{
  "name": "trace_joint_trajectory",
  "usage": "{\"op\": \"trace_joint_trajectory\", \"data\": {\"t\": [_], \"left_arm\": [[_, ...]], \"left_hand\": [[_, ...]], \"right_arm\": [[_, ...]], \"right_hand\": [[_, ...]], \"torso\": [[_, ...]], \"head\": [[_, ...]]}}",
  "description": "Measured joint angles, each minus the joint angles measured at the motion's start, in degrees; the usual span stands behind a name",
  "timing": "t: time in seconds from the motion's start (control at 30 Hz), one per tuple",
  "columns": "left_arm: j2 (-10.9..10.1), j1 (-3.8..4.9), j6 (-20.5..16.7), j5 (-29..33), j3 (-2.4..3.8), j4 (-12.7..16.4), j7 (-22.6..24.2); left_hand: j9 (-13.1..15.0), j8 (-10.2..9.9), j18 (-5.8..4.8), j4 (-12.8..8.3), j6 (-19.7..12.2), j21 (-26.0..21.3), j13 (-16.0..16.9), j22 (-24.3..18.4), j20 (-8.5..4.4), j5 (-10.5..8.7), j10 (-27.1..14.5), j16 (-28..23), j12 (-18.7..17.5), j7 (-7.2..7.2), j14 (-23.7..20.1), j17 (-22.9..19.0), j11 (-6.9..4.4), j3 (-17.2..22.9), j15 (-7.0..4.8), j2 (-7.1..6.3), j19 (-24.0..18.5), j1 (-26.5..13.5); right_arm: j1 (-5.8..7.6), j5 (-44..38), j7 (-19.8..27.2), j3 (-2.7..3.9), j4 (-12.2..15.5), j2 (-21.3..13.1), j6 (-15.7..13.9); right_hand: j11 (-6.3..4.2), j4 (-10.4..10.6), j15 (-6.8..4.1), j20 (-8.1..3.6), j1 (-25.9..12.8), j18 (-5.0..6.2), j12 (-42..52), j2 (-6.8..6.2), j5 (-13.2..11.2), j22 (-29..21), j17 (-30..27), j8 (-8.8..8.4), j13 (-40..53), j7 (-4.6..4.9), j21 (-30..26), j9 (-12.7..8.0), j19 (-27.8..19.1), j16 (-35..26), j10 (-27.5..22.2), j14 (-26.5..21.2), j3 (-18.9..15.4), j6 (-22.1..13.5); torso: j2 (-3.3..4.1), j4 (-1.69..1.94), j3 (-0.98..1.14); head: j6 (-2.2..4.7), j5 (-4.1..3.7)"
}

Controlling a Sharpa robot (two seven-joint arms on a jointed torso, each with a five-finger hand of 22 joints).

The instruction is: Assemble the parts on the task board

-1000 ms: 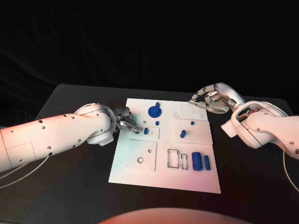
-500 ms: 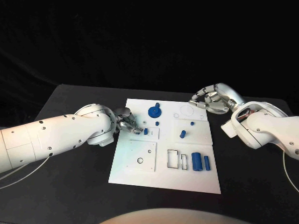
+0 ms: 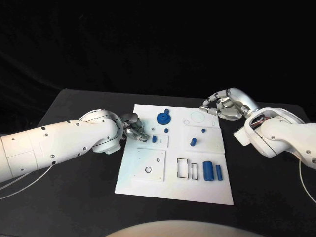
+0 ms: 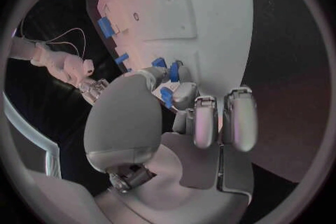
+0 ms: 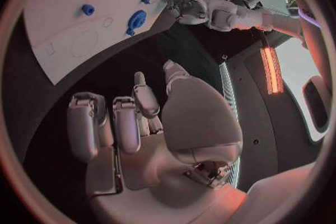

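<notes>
Black worktop (image 3: 72, 192), black backdrop, and the white board (image 3: 174, 185) sits square in the middle of it all. Hardly anything has shifted across the last second: both arms are parked where they were, and the one real change is tiny, at the left hand (image 3: 133, 129), where the fingertips beside the small blue piece (image 3: 154, 139) have nudged a touch. To my eye that says the left hand is holding a part above the board rather than carrying it anywhere, so the task is mid-way with plenty left to place.

Look at the left wrist view: the left hand (image 4: 157, 117) has its thumb and a finger closed round a small blue part (image 4: 173, 71), with another bit of blue (image 4: 166, 97) tucked lower between the fingers, while the other fingers (image 4: 238, 120) hang loose off the board's edge. It's held well above the board surface.

Over on the other side, the right hand (image 3: 225, 105) hovers off the board's far right corner, fingers curled inward, nothing in them; the right wrist view shows the right hand's palm (image 5: 199, 123) bare.

Waiting on the board: a round blue disc (image 3: 163, 117) up top, a small blue peg (image 3: 193, 141) mid-board, and two blue cylinders (image 3: 212, 171) lying side by side near the front.
</notes>
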Motion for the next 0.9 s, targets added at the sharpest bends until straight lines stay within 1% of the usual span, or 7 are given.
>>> {"op": "trace_joint_trajectory", "data": {"t": [0.07, 0.1, 0.27, 0.33, 0.77, 0.9], "left_arm": [[-0.03, -0.01, -0.08, 0.0, 0.01, 0.01, 0.05], [-0.05, -0.01, -0.13, 0.0, 0.02, 0.01, 0.07], [-0.17, -0.05, -0.24, 0.0, 0.04, 0.13, 0.12], [-0.22, -0.05, -0.24, 0.0, 0.05, 0.16, 0.12], [-0.76, -0.01, 0.45, -0.01, 0.13, 0.5, -0.3], [-0.83, 0.03, 0.74, 0.01, 0.17, 0.59, -0.47]], "left_hand": [[0.38, 0.43, -0.01, -0.14, -0.15, 0.0, -0.11, 0.0, 0.0, 0.0, -0.01, 0.0, -0.09, 0.14, 0.0, 0.0, 0.0, 1.4, 0.0, -0.19, 0.0, 0.19], [0.48, 0.43, -0.01, -0.08, -0.15, 0.0, -0.13, 0.0, 0.0, -0.01, -0.01, 0.0, -0.09, 0.15, 0.0, 0.0, 0.0, 1.47, 0.01, -0.28, 0.0, 0.29], [0.74, 0.43, 0.0, 0.01, -0.25, 0.0, -0.09, 0.0, 0.0, -0.01, -0.01, 0.05, -0.1, 0.24, 0.0, 0.0, 0.01, 1.56, 0.01, -0.3, 0.0, 0.3], [0.74, 0.42, 0.0, 0.07, -0.25, 0.0, -0.06, 0.0, 0.0, -0.01, -0.01, 0.21, -0.1, 0.25, 0.0, 0.0, 0.01, 1.63, 0.01, -0.3, 0.0, 0.3], [0.92, 0.75, -0.01, -0.08, -0.35, 0.0, 0.05, -0.01, 0.0, -0.15, 0.21, 0.21, -0.1, 0.35, 0.0, 0.0, 0.23, 1.8, 0.01, -0.3, 0.0, 0.3], [0.97, 0.76, 0.0, -0.08, -0.34, 0.0, 0.05, -0.01, 0.0, 0.01, 0.21, 0.21, -0.09, 0.35, 0.0, 0.0, 0.22, 1.8, 0.01, -0.3, 0.0, 0.29]], "right_arm": [[0.0, 0.0, 0.0, 0.0, 0.0, 0.0, 0.0], [0.0, 0.0, 0.0, 0.0, 0.0, 0.0, -0.01], [0.0, 0.01, 0.01, 0.0, 0.0, -0.01, -0.01], [0.0, 0.01, 0.01, 0.0, 0.01, -0.03, -0.01], [-0.01, 0.02, 0.02, 0.0, 0.04, -0.1, -0.02], [-0.01, 0.02, 0.03, 0.0, 0.04, -0.1, -0.02]], "right_hand": [[0.0, 0.0, 0.0, 0.0, 0.0, 0.0, 0.0, 0.0, 0.0, 0.0, 0.0, 0.0, 0.0, 0.0, 0.0, 0.0, 0.0, 0.0, 0.0, 0.0, 0.0, 0.0], [0.0, 0.0, 0.0, 0.0, 0.0, 0.0, 0.0, 0.0, 0.0, 0.0, 0.0, 0.0, 0.0, 0.0, 0.0, 0.0, 0.0, 0.0, 0.0, 0.0, 0.0, 0.0], [0.0, 0.0, 0.0, 0.0, 0.0, 0.0, 0.0, 0.0, 0.0, -0.01, 0.0, 0.0, 0.0, 0.0, 0.0, 0.0, 0.0, 0.0, 0.0, 0.0, 0.0, 0.0], [0.0, 0.0, 0.0, 0.0, 0.0, 0.0, 0.0, 0.0, 0.0, -0.01, 0.0, 0.0, 0.0, 0.0, 0.0, 0.0, 0.0, 0.0, 0.0, 0.0, 0.0, 0.0], [0.0, 0.0, 0.0, 0.0, 0.0, 0.0, 0.0, 0.0, 0.0, -0.02, 0.0, 0.0, 0.0, 0.0, 0.0, 0.01, 0.0, 0.0, 0.0, 0.0, 0.0, 0.0], [0.0, 0.0, 0.0, 0.0, 0.0, 0.0, 0.0, 0.0, 0.0, -0.02, 0.0, 0.0, 0.0, 0.0, 0.0, 0.01, 0.0, 0.0, 0.0, 0.0, 0.0, 0.0]], "torso": [[0.0, 0.0, 0.01], [0.0, 0.0, 0.01], [-0.01, 0.01, 0.01], [-0.02, 0.01, 0.05], [-0.05, 0.04, 0.05], [-0.05, 0.04, 0.02]], "head": [[-0.03, 0.0], [-0.03, -0.02], [-0.12, -0.08], [-0.14, -0.08], [-0.25, -0.03], [-0.26, -0.02]]}}
